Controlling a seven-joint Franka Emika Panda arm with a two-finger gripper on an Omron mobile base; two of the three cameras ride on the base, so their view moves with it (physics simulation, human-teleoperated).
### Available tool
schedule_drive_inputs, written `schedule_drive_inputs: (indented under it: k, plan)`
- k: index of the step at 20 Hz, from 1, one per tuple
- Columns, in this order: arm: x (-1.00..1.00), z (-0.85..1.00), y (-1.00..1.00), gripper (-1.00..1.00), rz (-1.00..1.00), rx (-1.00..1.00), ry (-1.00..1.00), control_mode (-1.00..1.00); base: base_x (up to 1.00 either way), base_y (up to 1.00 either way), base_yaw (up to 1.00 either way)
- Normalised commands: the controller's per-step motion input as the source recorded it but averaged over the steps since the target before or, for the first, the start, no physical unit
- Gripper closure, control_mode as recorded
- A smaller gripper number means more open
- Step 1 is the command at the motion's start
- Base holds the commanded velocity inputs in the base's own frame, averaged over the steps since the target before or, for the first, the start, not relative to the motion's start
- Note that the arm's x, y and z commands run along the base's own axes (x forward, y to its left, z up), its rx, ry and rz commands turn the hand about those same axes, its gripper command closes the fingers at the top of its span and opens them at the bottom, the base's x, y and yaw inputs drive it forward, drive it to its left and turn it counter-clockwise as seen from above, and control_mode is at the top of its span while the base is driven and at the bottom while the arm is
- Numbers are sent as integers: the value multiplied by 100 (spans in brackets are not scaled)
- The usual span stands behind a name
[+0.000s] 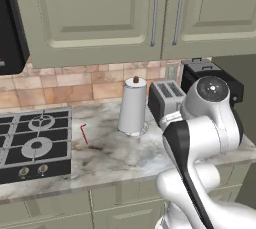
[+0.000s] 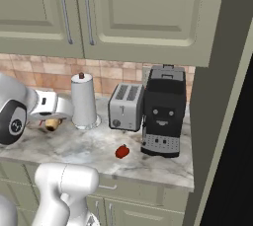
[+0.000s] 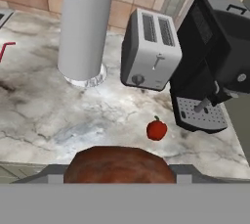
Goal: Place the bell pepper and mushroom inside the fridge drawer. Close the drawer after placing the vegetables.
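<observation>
Hand view shows my gripper point(image 3: 119, 171) clamped on the mushroom point(image 3: 119, 165), bell pepper point(image 3: 156, 129) on the counter point(image 3: 73, 115); next I carry it to the fridge drawer.

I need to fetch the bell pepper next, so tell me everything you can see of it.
The bell pepper is small, round and glossy red, with a short dark stem on top. It sits upright on the marble counter, in front of the toaster and beside the coffee machine's drip tray. Nothing else touches it.

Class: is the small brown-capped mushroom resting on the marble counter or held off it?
Held off it: the brown-capped mushroom sits between the gripper's fingers above the marble counter.
</observation>
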Motion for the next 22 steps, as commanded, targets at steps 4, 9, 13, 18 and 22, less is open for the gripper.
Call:
schedule_drive_inputs:
  k: [4,9,13,18,22]
  plan:
    - [-2,0,0,100,0,0,1,-100,0,0,0]
    - [-5,0,0,100,-1,0,0,100,-48,1,-11]
    - [0,0,0,100,0,0,0,100,-76,30,-23]
    - [0,0,0,100,0,0,0,100,-78,46,-30]
    - [0,0,0,100,0,0,0,100,-75,52,-37]
